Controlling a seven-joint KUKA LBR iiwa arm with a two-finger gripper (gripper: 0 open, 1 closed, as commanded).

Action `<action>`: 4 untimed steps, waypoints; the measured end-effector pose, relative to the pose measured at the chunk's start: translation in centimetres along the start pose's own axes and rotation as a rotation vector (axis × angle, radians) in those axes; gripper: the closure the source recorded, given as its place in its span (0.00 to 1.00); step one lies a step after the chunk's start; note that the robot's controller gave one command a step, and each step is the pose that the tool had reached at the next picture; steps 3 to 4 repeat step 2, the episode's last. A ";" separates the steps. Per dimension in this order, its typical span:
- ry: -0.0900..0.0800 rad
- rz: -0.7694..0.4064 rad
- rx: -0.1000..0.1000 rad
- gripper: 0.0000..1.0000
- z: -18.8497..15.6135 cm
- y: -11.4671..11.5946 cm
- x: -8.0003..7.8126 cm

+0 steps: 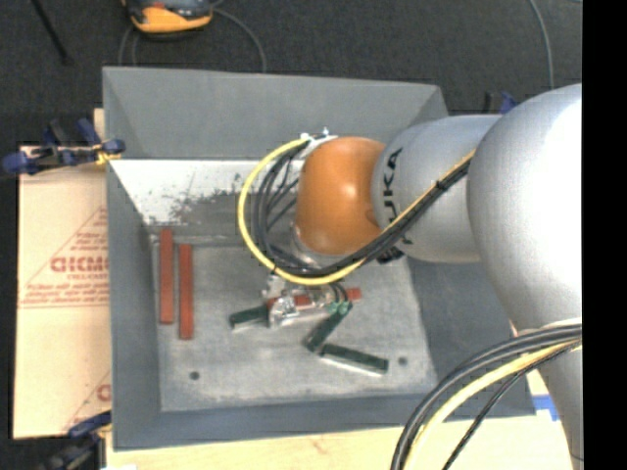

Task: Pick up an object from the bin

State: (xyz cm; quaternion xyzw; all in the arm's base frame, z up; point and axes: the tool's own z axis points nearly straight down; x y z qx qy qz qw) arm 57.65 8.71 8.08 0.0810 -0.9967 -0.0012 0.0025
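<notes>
Hovering low over the middle of the bin (230, 368), our jaws sit among flat green strips (354, 360); spread or pinching, we cannot tell. Strips look light, stiff, thin and a bit slick, so we'd grip one across its narrow width, mid-length.

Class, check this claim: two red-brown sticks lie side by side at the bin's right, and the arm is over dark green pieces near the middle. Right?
Wrong side. The camera view shows the two red-brown sticks at the bin's left, not its right. The arm is indeed over dark green pieces near the middle.
</notes>
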 end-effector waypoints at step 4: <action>-0.010 0.003 0.004 1.00 -14.8 -2.0 -3.1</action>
